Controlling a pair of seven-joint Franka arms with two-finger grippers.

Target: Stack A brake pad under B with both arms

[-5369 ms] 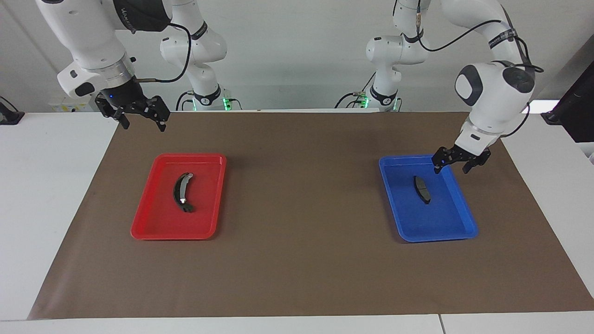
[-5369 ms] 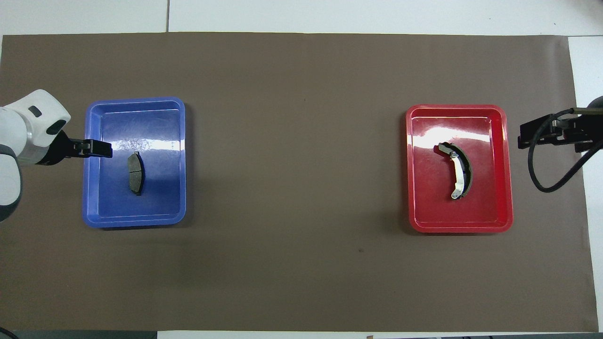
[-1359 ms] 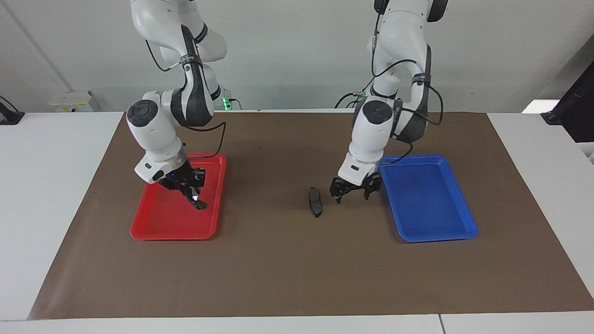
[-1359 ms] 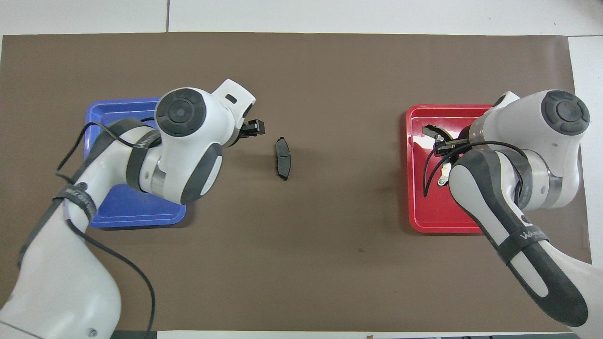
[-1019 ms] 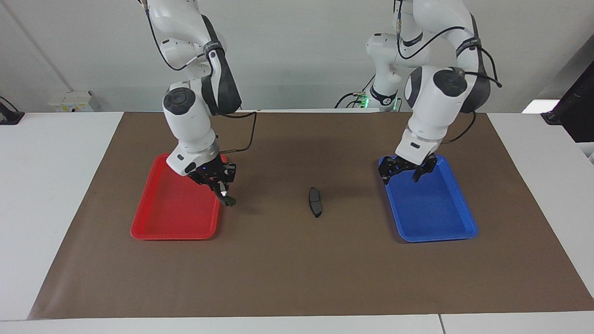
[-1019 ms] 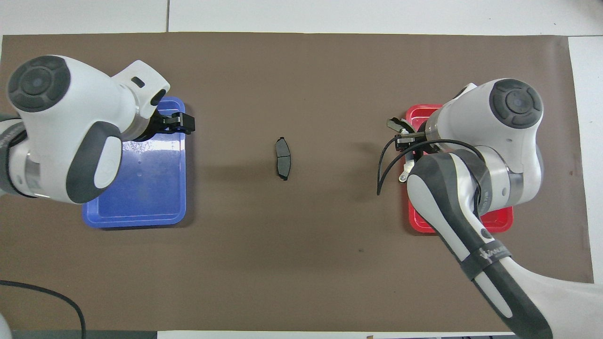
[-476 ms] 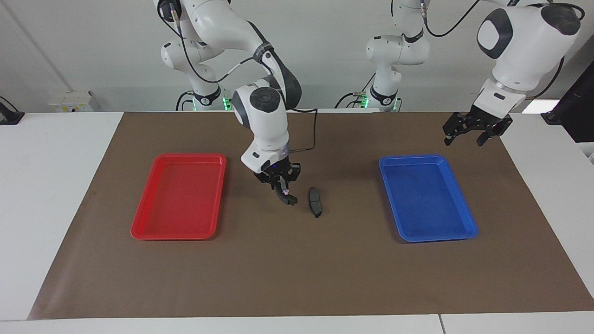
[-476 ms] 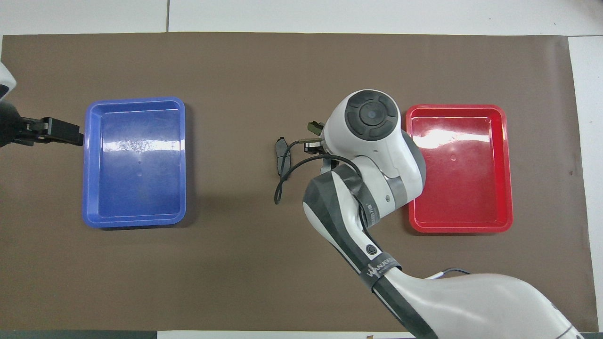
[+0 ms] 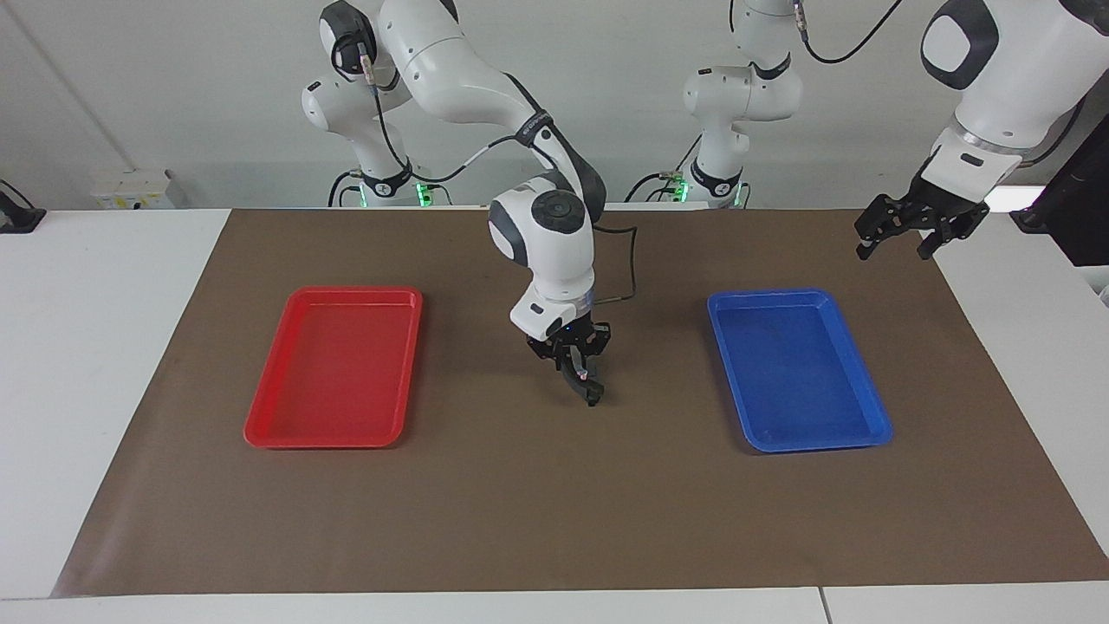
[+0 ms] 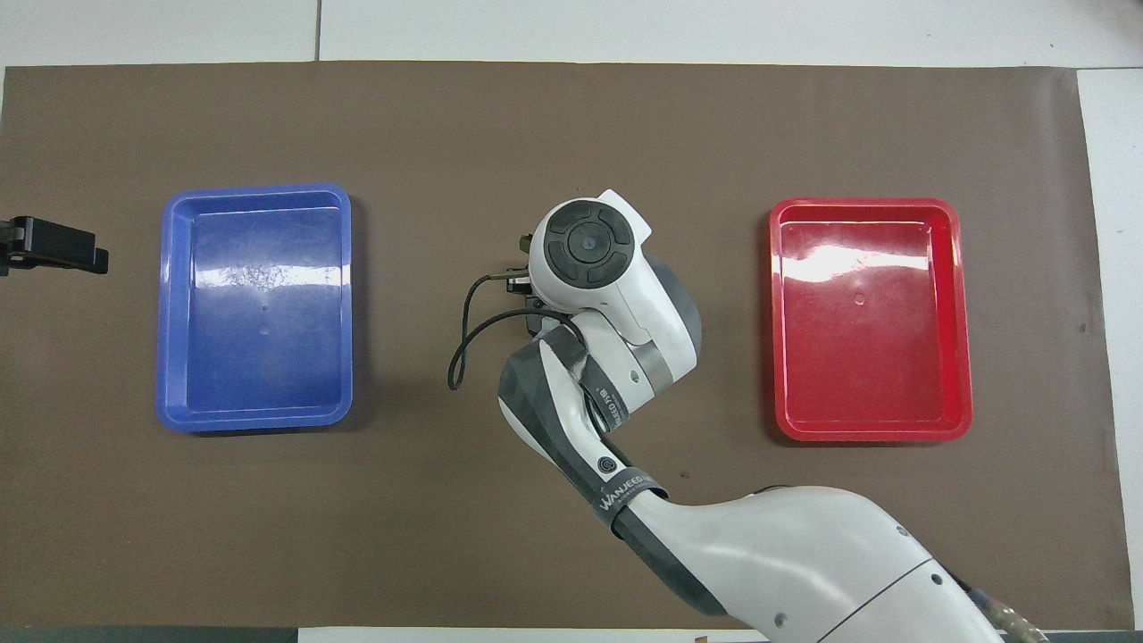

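A brown mat (image 9: 554,485) is spread over the white table (image 9: 95,347) before a plain grey wall. A red tray (image 9: 333,368) is seen toward the right arm's end and a blue tray (image 9: 797,373) toward the left arm's end, well apart. Between them, the right hand (image 9: 579,368) is lowered at mid-mat, its fingers clamped on B (image 9: 587,387), which hangs downward with its lower tip at the mat. The A brake pad is hidden: B and the hand cover its spot in the facing view, the right arm's wrist in the overhead view. The left hand (image 9: 908,227) is held raised over the mat's corner beside the blue tray, fingers apart.
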